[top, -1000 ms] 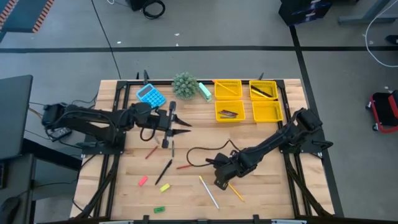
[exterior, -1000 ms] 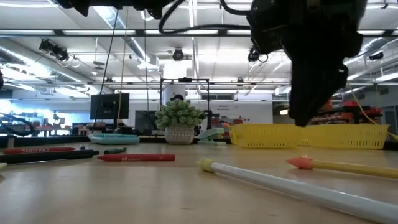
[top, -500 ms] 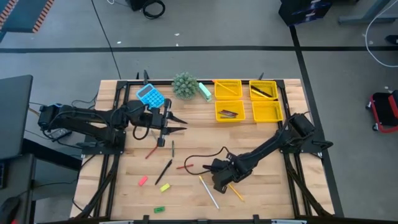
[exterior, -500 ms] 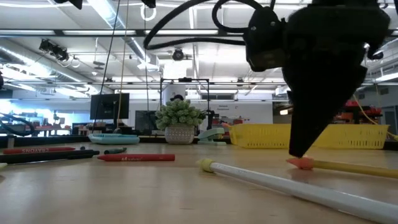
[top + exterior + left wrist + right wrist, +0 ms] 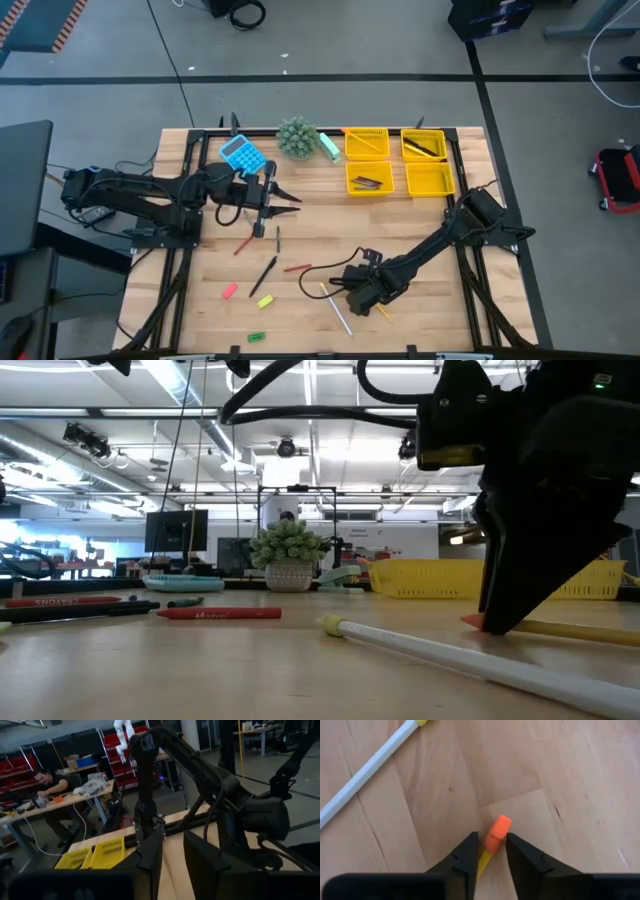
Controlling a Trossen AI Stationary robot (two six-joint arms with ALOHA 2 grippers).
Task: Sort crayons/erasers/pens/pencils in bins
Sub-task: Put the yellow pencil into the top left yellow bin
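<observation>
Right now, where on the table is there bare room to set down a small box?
Bare wood lies between the yellow bins and the right pincer, and in the near right corner. It is crowded around the pens, crayons and erasers at near left.

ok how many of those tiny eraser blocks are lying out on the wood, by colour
small pink eraser block: 1
small yellow eraser block: 1
small green eraser block: 1
total: 3
</observation>
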